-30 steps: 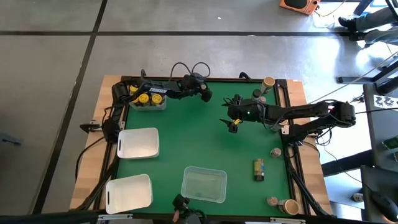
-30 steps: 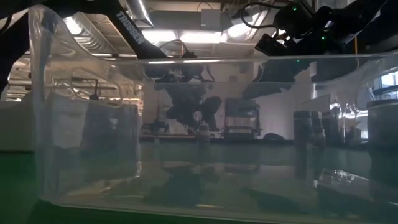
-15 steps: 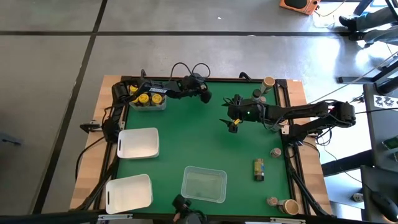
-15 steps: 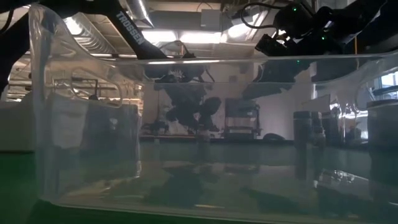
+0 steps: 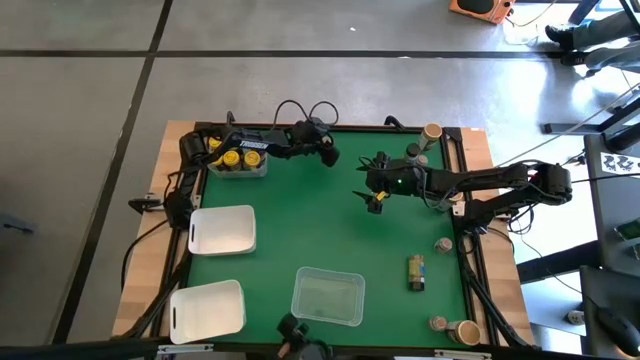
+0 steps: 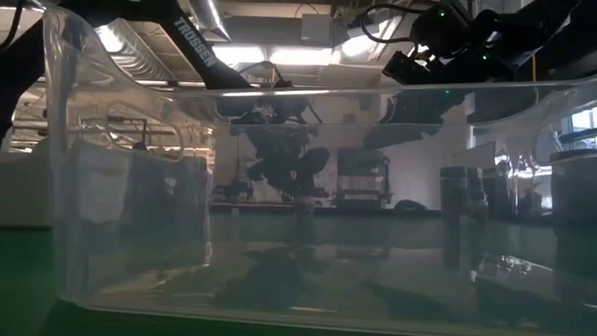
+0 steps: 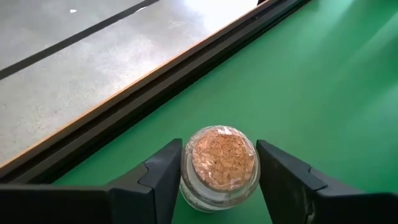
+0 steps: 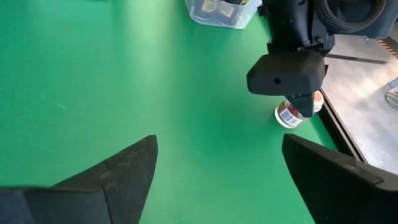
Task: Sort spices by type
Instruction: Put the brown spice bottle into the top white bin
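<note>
My left gripper [image 5: 328, 153] is near the table's far edge, and its fingers flank a small glass spice jar [image 7: 224, 163] of orange-tan spice. The jar's round end faces the left wrist camera. In the right wrist view the same jar [image 8: 290, 115], with a white barcode label, sits under the left gripper on the green table. My right gripper [image 5: 375, 203] hangs open over the middle of the table, with only bare mat between its fingers [image 8: 219, 142]. Yellow-lidded jars [image 5: 232, 158] stand in a clear tray at the far left. My left gripper has the jar's glass side wall [image 7: 186, 177] pinched between its two fingers, one on each side of the round body. The fingers slant down toward the far edge. In the right wrist view the jar's lower part is on the table.
Two white trays [image 5: 222, 230] [image 5: 207, 308] lie on the left and a clear tray [image 5: 328, 295] at the near edge. Several more jars stand or lie along the right side [image 5: 432, 132] [image 5: 444, 244] [image 5: 416, 272] [image 5: 465, 332]. The table's dark far rail [image 7: 155, 93] runs just behind the jar.
My left gripper has shifted a little around the jar near the far edge. The jar has stayed in its place.
</note>
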`<state>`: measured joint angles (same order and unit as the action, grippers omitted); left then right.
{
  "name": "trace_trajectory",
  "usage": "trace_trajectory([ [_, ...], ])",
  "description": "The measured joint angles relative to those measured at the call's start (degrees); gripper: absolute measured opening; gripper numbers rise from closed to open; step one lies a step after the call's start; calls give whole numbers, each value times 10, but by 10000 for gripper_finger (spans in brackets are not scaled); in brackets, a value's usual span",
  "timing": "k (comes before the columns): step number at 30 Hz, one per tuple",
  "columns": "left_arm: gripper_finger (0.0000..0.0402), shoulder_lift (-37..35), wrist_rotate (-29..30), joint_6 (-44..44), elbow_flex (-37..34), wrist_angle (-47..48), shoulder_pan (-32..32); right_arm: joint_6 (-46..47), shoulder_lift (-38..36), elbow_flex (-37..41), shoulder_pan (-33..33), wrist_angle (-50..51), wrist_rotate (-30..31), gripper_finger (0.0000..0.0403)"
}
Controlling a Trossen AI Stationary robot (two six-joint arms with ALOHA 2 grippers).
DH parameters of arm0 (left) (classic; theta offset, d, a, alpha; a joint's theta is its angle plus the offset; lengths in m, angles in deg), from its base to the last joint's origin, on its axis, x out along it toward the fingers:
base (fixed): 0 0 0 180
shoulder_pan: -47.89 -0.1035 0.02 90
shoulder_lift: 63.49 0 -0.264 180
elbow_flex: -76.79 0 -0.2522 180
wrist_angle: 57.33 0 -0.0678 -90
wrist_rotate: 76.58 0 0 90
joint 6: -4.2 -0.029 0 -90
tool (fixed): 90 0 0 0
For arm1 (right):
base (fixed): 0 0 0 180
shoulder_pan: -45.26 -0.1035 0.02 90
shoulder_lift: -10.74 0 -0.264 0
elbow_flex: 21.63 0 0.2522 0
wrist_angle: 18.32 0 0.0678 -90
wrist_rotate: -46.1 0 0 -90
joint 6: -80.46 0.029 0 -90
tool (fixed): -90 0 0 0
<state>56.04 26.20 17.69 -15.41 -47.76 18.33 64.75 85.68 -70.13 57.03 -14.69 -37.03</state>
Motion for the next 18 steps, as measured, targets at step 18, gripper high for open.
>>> trace_trajectory([
  [18, 180, -122, 11, -17, -1, 57, 83, 0, 0, 0, 0, 0, 0, 342],
])
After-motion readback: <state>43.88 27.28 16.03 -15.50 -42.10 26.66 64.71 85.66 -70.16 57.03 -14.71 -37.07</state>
